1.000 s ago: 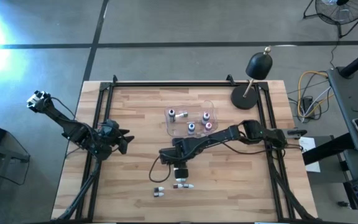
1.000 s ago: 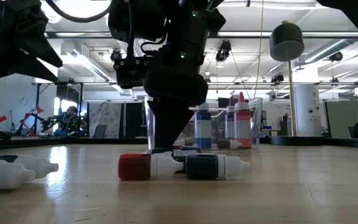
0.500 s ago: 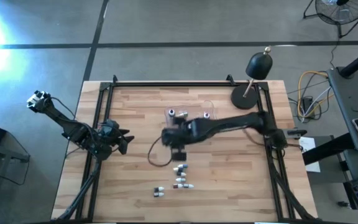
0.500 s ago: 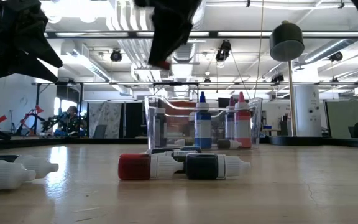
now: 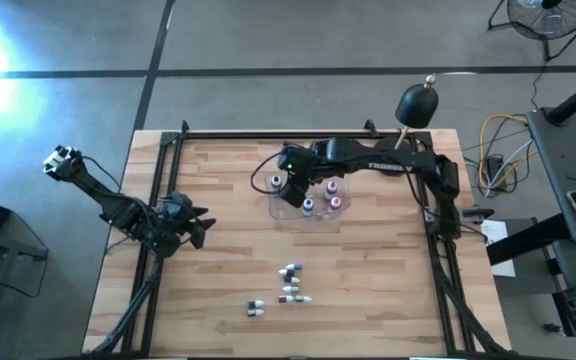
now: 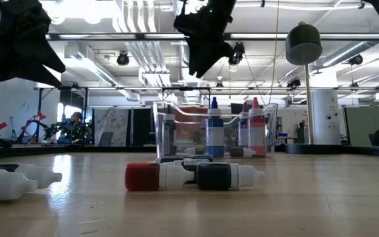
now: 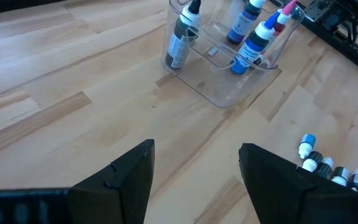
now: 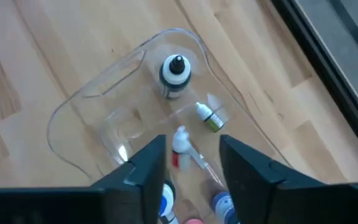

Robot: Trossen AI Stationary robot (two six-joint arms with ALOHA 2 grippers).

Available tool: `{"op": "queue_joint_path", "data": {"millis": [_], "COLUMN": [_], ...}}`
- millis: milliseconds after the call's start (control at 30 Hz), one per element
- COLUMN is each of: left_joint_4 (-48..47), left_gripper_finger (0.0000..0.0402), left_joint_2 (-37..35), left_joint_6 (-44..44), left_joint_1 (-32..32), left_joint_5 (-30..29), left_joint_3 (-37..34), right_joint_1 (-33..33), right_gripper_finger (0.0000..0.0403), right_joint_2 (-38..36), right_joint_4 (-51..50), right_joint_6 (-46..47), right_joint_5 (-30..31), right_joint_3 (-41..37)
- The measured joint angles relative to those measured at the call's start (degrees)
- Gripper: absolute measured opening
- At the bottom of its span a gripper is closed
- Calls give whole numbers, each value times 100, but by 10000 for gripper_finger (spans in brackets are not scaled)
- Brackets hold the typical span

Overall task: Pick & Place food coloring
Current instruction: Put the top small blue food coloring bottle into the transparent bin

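Note:
The clear tub stands at the table's far middle with several food coloring bottles upright in it and a small green one lying on its floor. My right gripper hovers open above the tub. A red-bodied, white-capped bottle shows in the gap between its fingers, lower down over the tub, and I see neither finger touching it. More bottles lie on their sides near the table's near middle, among them a red one and a dark one. My left gripper waits open at the table's left.
A black dome lamp on a round base stands at the far right corner. Two white bottles lie apart, toward the near left of the loose group. A black rail frames the table. Bare wood lies between tub and loose bottles.
My right gripper has risen from the loose bottles at the near middle, with a red bottle at its fingers, and swung toward the far edge until it stood over the tub. The loose group it left has stayed where it was.

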Motion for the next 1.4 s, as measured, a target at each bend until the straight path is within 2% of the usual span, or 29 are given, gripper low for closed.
{"op": "queue_joint_path", "data": {"millis": [167, 333, 433, 533, 700, 800, 967, 1133, 1400], "left_joint_4": [1, 1, 1, 2, 6, 12, 17, 18, 18], "left_gripper_finger": [209, 209, 209, 209, 209, 209, 209, 209, 209], "left_joint_2": [0, 0, 0, 1, 2, 4, 6, 4, 7], "left_joint_6": [-74, -74, -72, -72, -76, -87, -101, -106, -107], "left_joint_1": [-1, 1, 1, 0, 1, 0, 1, 1, 0], "left_joint_5": [2, 0, 0, 0, 2, 15, 195, 468, 586], "left_joint_3": [0, 0, 0, 0, 0, 0, 0, 0, 0], "right_joint_1": [83, 553, 918, 1277, 1727, 1907, 2063, 2123, 2134], "right_gripper_finger": [192, 218, 220, 221, 221, 220, 219, 219, 206], "right_joint_2": [-75, -132, -70, 15, 213, 433, 876, 1209, 1306], "right_joint_4": [-286, -600, -841, -762, 19, 563, 1161, 1326, 1506], "right_joint_6": [-136, -1111, -1587, -1710, -1621, -1489, -1126, -957, -700], "right_joint_5": [12, -157, -538, -581, -1115, -1228, -1255, -1251, -1242], "right_joint_3": [28, 2, -186, -490, -1000, -1236, -1384, -1350, -1353]}}
